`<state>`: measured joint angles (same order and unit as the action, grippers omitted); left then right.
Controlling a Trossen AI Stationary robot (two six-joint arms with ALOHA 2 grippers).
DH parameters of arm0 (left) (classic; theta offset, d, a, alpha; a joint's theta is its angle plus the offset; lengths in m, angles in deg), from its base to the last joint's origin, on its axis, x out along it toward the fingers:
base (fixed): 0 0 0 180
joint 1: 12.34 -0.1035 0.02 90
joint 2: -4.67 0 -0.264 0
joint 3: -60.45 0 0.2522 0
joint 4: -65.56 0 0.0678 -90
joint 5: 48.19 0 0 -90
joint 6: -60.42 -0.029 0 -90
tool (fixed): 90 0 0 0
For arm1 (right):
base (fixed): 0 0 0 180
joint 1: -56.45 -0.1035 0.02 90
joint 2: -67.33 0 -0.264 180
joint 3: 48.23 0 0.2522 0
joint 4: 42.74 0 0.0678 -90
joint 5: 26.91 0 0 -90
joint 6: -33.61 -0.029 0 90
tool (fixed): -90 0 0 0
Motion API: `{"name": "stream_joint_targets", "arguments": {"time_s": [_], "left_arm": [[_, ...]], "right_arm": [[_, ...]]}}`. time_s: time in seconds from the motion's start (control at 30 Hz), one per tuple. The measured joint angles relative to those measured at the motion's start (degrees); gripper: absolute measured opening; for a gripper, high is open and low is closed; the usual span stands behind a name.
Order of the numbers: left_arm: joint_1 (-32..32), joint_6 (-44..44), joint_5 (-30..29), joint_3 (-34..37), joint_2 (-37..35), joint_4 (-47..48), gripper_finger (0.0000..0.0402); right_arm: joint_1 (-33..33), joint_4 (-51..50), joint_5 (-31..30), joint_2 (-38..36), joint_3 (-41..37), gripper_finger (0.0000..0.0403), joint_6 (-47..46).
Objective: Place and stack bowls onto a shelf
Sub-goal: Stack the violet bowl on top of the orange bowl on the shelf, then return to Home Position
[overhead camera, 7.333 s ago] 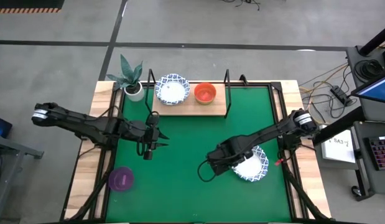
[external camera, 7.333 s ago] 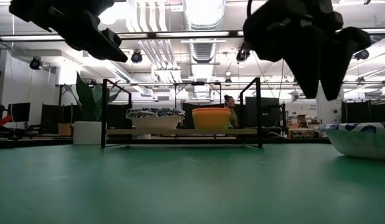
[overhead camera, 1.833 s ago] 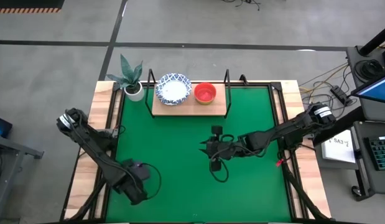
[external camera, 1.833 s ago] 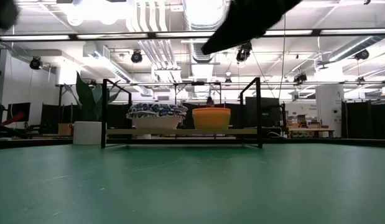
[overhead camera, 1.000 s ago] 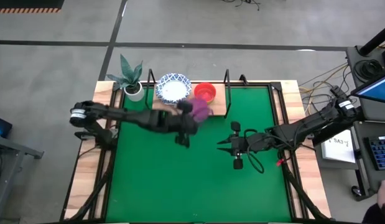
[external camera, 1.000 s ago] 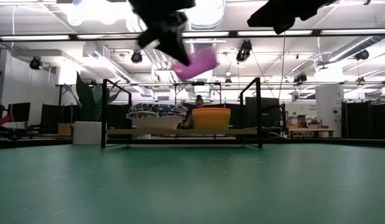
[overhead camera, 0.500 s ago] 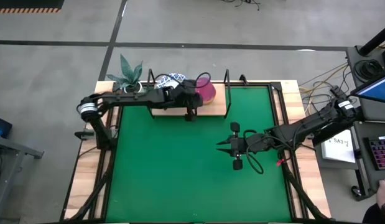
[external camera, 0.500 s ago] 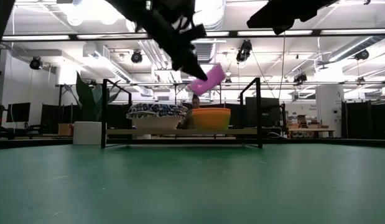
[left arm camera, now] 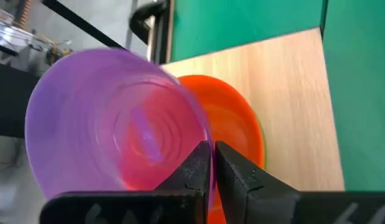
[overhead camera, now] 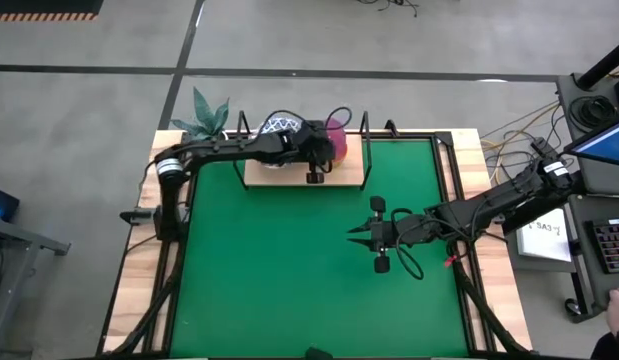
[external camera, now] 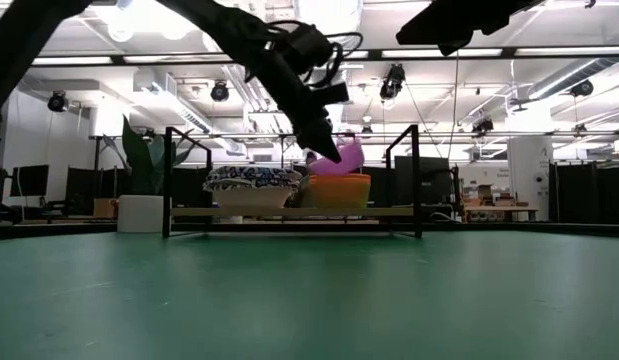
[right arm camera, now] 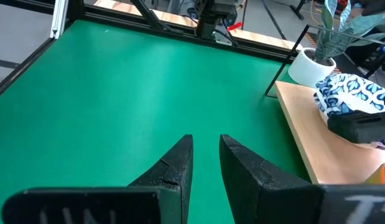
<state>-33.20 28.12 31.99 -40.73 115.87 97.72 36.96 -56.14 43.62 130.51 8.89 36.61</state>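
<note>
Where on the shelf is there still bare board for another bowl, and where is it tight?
Bare board on the shelf lies right of the red bowl, up to the right post. The left part is tight: the patterned bowl, the red bowl, and the left gripper holding the purple bowl tilted over it. The right gripper hovers mid-mat.

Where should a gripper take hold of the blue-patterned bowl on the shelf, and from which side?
Grip the blue-patterned bowl by its thin rim, coming from above: it sits upright, mouth open, on the shelf, too wide to span, with the left gripper close beside it.
</note>
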Motion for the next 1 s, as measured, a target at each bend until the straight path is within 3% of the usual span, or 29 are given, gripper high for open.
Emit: {"name": "stream_joint_targets", "arguments": {"time_s": [0.23,0.53,0.77,0.9,1.0], "left_arm": [[0.06,0.15,0.02,-5.53,3.6,6.39,0.0047],[0.22,2.92,-0.13,-6.72,2.02,13.33,0.01],[2.28,11.43,-0.11,-6.72,-2.18,21.35,0.0107],[6.42,20.38,-0.08,-6.06,-6.28,24.88,0.0101],[11.67,21.29,0.3,-2.02,-10.53,21.24,0.0095]], "right_arm": [[0.0,-0.05,-0.01,0.0,-0.3,0.0068,-0.42],[0.0,-0.05,0.0,0.0,-0.42,0.0068,-1.98],[0.0,1.12,-0.02,0.0,-0.92,0.0068,-1.97],[0.0,7.47,0.42,0.0,-4.11,0.0068,-0.1],[0.48,14.73,3.09,-0.01,-8.2,0.0068,2.97]]}}
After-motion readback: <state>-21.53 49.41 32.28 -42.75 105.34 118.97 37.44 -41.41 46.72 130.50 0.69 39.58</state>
